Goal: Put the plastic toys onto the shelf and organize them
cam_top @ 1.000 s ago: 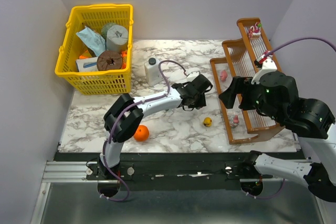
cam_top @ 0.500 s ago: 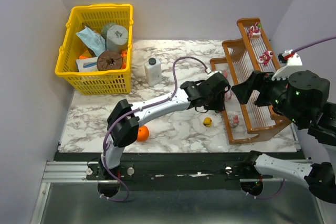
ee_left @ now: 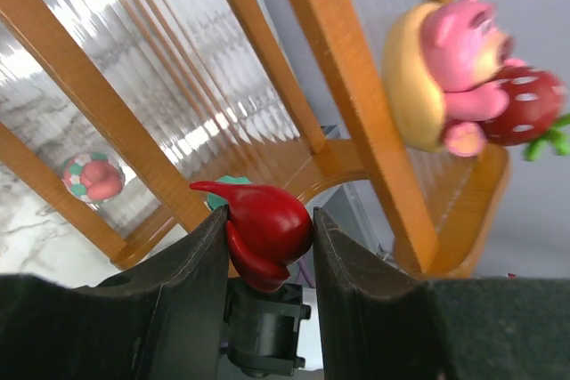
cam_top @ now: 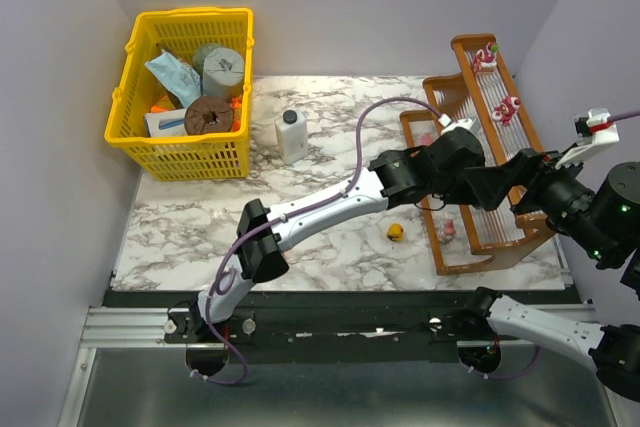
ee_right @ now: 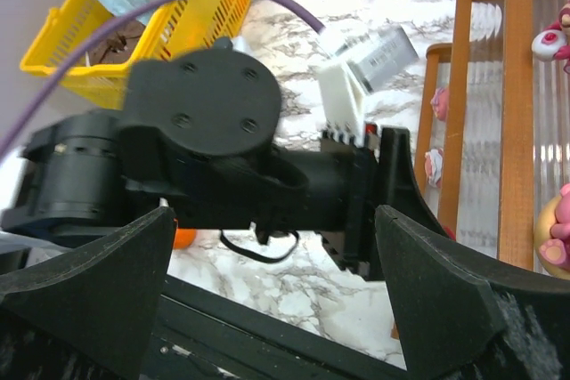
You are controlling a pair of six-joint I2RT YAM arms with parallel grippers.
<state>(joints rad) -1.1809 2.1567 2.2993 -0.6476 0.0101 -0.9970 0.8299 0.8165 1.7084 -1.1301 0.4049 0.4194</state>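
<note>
The brown stepped shelf stands at the right. Two pink-and-red toys sit on its top tier. Two small pink toys are on the lowest tier. A yellow toy lies on the table. My left gripper reaches over the shelf, shut on a red toy with a green bit. In the left wrist view a pink bear toy sits beyond a rail. My right gripper is open and empty, close behind the left one.
A yellow basket of bigger items stands at the back left. A white bottle stands mid-table and an orange ball lies near the front edge. The left arm fills the space in front of my right gripper.
My left arm has stretched right from mid-table to over the shelf, carrying the red toy. My right arm has drawn back right and up, uncovering the second toy on the top tier.
</note>
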